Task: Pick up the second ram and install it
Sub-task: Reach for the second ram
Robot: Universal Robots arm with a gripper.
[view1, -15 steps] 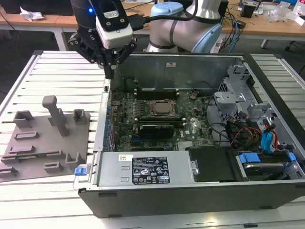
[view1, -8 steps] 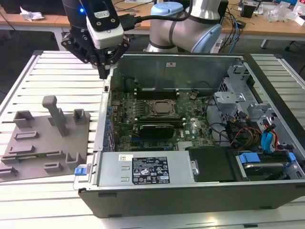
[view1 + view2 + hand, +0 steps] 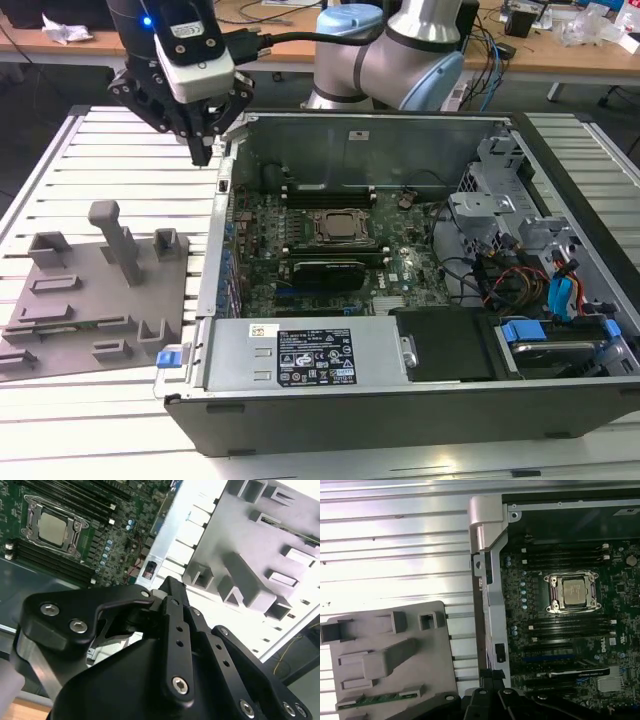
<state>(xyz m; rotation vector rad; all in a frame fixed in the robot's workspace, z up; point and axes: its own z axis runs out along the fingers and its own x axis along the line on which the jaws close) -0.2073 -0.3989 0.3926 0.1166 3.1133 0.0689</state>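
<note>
RAM is standing on its long edge in slotted holders on the tray, so it's not picked up yet. The gripper hangs high up, roughly over the case wall. From the fingers, the RAM is down below and well off to the tray side, with the motherboard off the other side. The fingers look pinched all the way together, tips meeting, with nothing in them.

I'd call this the reach for the pick, barely started. My 2 cents on doing it well:

1) The fingers need to be opened up while they're high, not down near the tray. A closed pair landing on the stick would just shove it.
2) Turn the wrist so the 2 pads face the stick's flat sides, and go for the middle of its length so it lifts level instead of tipping at 1 end.
3) Come straight down and square to the holders. The tall post stands on the tray between the fingers and the RAM, so I'd pass above it, not around it.
4) Grip gently, since it's a thin board.
</note>
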